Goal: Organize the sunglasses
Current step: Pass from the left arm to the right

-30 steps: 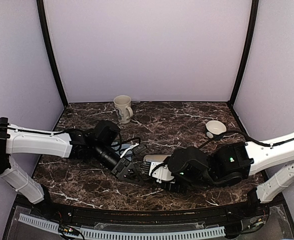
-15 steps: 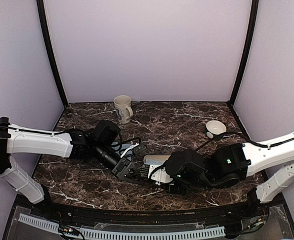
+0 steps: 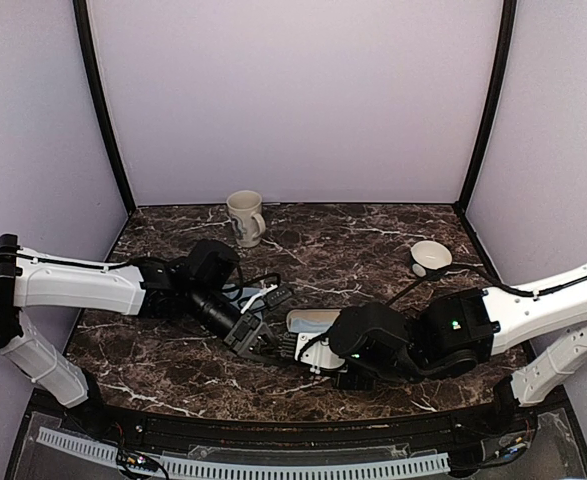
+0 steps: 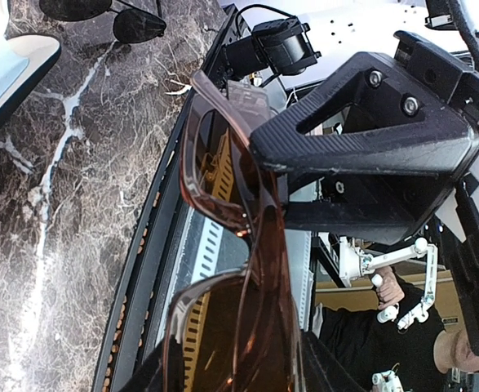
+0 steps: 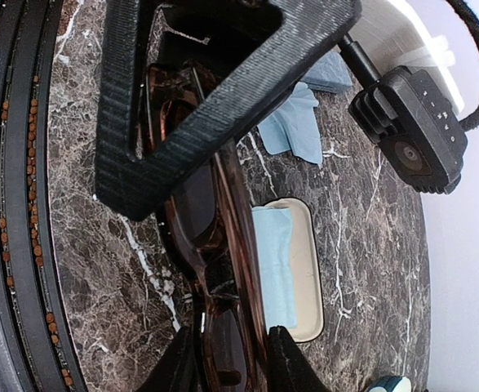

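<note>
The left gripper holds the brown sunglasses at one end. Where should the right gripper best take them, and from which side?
Take the free lens end of the brown sunglasses, coming along their length from the side opposite the left gripper. They look folded flat, so the right gripper's jaws would likely close best across that thin front-to-back span.

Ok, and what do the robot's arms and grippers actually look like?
Both the left arm and right arm have white link shells with black joint housings. A black cable loops off the right arm, and a small green light glows on it. The left gripper and right gripper have black, ribbed, open triangular fingers.
</note>
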Available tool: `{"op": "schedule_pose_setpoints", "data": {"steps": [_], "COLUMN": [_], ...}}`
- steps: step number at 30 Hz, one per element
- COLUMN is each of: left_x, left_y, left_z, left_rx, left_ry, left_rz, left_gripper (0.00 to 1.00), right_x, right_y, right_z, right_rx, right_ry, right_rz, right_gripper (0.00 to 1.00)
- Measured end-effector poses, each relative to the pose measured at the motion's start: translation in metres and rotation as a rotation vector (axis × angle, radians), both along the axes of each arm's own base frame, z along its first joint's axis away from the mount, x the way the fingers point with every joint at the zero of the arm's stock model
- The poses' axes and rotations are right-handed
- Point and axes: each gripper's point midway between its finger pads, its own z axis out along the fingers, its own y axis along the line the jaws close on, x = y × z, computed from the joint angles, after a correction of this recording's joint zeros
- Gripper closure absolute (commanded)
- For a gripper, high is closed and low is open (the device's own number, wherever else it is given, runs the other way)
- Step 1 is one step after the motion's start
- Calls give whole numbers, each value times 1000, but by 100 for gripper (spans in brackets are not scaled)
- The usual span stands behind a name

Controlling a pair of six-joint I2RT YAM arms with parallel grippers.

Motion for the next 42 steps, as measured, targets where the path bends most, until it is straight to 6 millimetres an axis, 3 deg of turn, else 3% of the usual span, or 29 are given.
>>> {"op": "schedule_pose_setpoints", "data": {"steps": [5, 9, 15, 19, 42], "left_x": [0, 0, -1, -3, -5], "left_y": [0, 0, 0, -1, -2], "left_z": [-1, 0, -1, 2, 6], "left_rx": [-6, -9, -16, -31, -58], "left_ry": [5, 5, 6, 3, 12], "left_rz": [2, 1, -5, -15, -27], "left_gripper": [64, 73, 78, 79, 80], "right_x": [0, -1, 1, 2, 5], "right_y": [0, 0, 0, 0, 5], "right_z": [0, 0, 1, 0, 0], "right_rx": [-2, -2, 7, 3, 5], "right_ry": [0, -2, -6, -8, -44], "right_rz": [1, 1, -9, -22, -25], "right_gripper": [73, 71, 52, 47, 58]}}
